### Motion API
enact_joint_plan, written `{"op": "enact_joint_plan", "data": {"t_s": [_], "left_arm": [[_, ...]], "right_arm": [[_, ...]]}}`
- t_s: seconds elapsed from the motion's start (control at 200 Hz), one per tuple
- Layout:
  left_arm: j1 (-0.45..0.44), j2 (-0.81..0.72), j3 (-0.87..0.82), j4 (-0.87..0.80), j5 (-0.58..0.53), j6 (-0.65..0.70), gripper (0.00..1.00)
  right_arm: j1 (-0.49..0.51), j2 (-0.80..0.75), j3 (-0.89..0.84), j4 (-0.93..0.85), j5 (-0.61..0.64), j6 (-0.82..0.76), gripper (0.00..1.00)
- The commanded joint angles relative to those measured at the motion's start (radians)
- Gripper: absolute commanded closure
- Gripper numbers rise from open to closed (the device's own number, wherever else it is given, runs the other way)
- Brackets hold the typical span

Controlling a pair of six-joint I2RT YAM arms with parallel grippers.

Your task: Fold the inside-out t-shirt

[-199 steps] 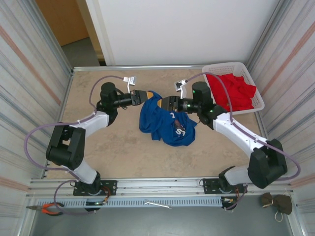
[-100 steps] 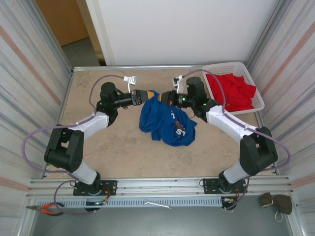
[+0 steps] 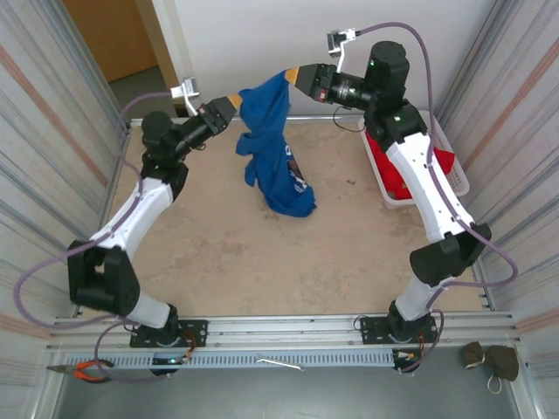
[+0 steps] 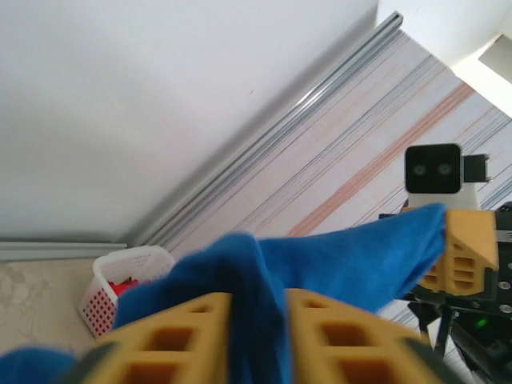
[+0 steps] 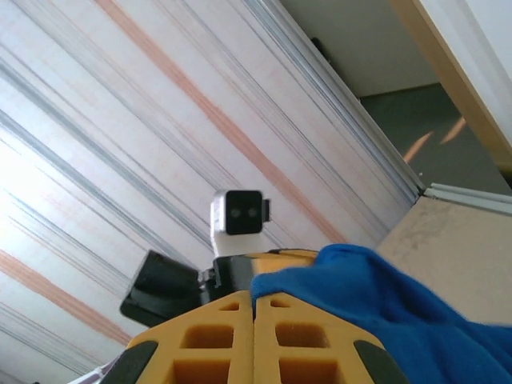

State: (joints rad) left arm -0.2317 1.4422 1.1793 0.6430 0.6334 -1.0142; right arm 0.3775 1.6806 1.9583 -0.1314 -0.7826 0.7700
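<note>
The left gripper (image 3: pixel 234 103), at upper left of the top view, is opening, letting go of the inside-out t-shirt (image 3: pixel 271 148). In the left wrist view its 2 yellow fingers (image 4: pixel 180 340) are standing a bit apart, w/ blue cloth filling the gap btw. them.

The right gripper (image 3: pixel 291 74), at upper centre of the top view, is gripping another edge of the shirt. In the right wrist view its 2 fingers (image 5: pixel 220 340) are pressing flat together, and the blue cloth is coming out at their tips and spreading to the lower right.

The shirt is hanging btw. the two grippers in the upper middle of the top view, above the tabletop (image 3: pixel 218 253). It is sagging down in soft, deep folds, narrow like a column. A bit of white print (image 3: pixel 293 172) is showing near its lower end. Whether that end is touching the tabletop, I cannot tell.

The fingers are of hard yellow plastic, blocky, w/ square hollow cells. The tabletop is beige, matt, mottled like stone.

Count: 1 blue shirt, 2 arms w/ 2 fingers each, 1 white lattice basket (image 3: pixel 460 181) at the right edge, partly behind the right arm, and 1 crumpled red garment (image 3: pixel 442 161) lying in it.
</note>
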Motion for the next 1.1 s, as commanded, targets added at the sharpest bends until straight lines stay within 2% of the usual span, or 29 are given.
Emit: {"op": "enact_joint_plan", "data": {"t_s": [0.0, 0.05, 0.085, 0.22, 0.311, 0.341, 0.396, 0.421, 0.471, 0.511, 0.641, 0.701, 0.842, 0.982, 1.097], "left_arm": [[-0.010, -0.095, -0.168, -0.081, -0.102, 0.053, 0.41], [-0.019, -0.157, -0.258, -0.126, -0.130, 0.078, 0.32], [-0.021, -0.198, -0.321, -0.158, -0.148, 0.097, 0.30], [-0.032, -0.310, -0.534, -0.249, -0.194, 0.116, 0.28], [-0.052, -0.353, -0.624, -0.291, -0.196, 0.127, 0.28], [-0.053, -0.366, -0.649, -0.298, -0.203, 0.128, 0.28], [-0.048, -0.384, -0.678, -0.306, -0.205, 0.131, 0.27], [-0.042, -0.390, -0.682, -0.315, -0.202, 0.138, 0.27], [-0.036, -0.403, -0.676, -0.350, -0.200, 0.160, 0.27], [-0.031, -0.411, -0.663, -0.388, -0.203, 0.180, 0.27], [-0.041, -0.416, -0.604, -0.510, -0.207, 0.259, 0.26], [-0.075, -0.418, -0.567, -0.609, -0.253, 0.331, 0.26], [-0.237, -0.386, -0.491, -0.832, -0.419, 0.494, 0.27], [-0.370, -0.324, -0.492, -0.866, -0.512, 0.526, 0.27], [-0.443, -0.227, -0.477, -0.876, -0.544, 0.556, 0.27]], "right_arm": [[0.002, -0.108, -0.216, 0.047, -0.019, -0.055, 1.00], [0.016, -0.175, -0.385, 0.086, 0.007, -0.074, 1.00], [0.032, -0.219, -0.511, 0.133, 0.032, -0.077, 1.00], [0.143, -0.295, -0.924, 0.241, 0.179, -0.085, 1.00], [0.243, -0.253, -1.056, 0.307, 0.250, -0.063, 1.00], [0.280, -0.225, -1.062, 0.319, 0.235, -0.063, 0.99], [0.353, -0.169, -1.031, 0.262, 0.228, -0.095, 0.65], [0.388, -0.153, -1.012, 0.229, 0.238, -0.120, 0.55], [0.420, -0.144, -0.985, 0.173, 0.252, -0.159, 0.45], [0.419, -0.158, -0.971, 0.139, 0.271, -0.175, 0.40], [0.313, -0.223, -0.961, 0.075, 0.304, -0.203, 0.37], [0.263, -0.228, -0.950, 0.017, 0.310, -0.236, 0.37], [0.181, -0.172, -0.951, -0.071, 0.334, -0.301, 0.37], [0.113, -0.059, -0.937, -0.045, 0.306, -0.312, 0.37], [0.101, 0.060, -0.881, -0.024, 0.273, -0.310, 0.37]]}}
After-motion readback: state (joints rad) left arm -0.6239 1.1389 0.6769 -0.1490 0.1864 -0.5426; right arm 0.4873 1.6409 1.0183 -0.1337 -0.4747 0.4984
